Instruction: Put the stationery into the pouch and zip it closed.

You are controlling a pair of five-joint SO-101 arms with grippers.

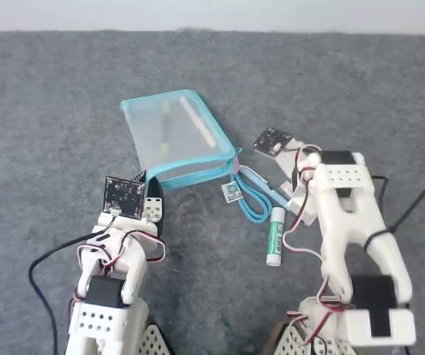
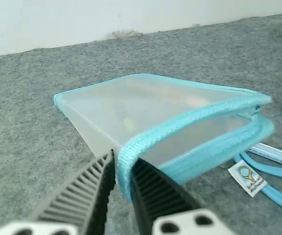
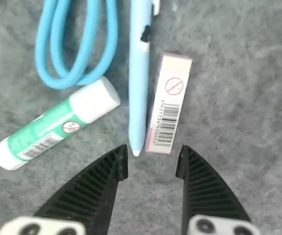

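Rim of translucent turquoise-trimmed plastic pouch [image 2: 145, 112] clenched between closed fingers of left gripper [image 2: 122, 164], on grey felt table [image 1: 49, 111]; right gripper [image 3: 153, 156] partly open above light-blue pen [image 3: 140, 73], between green-white glue stick [image 3: 57, 125] and small barcoded box [image 3: 167, 110].

Both arms [image 1: 352, 214] are white plastic with black servos [image 1: 372, 296] and red, white and black wires [image 1: 156, 248]. The left hand [image 2: 122, 164] and right hand [image 3: 153, 159] have black ribbed fingers [image 3: 101, 186].
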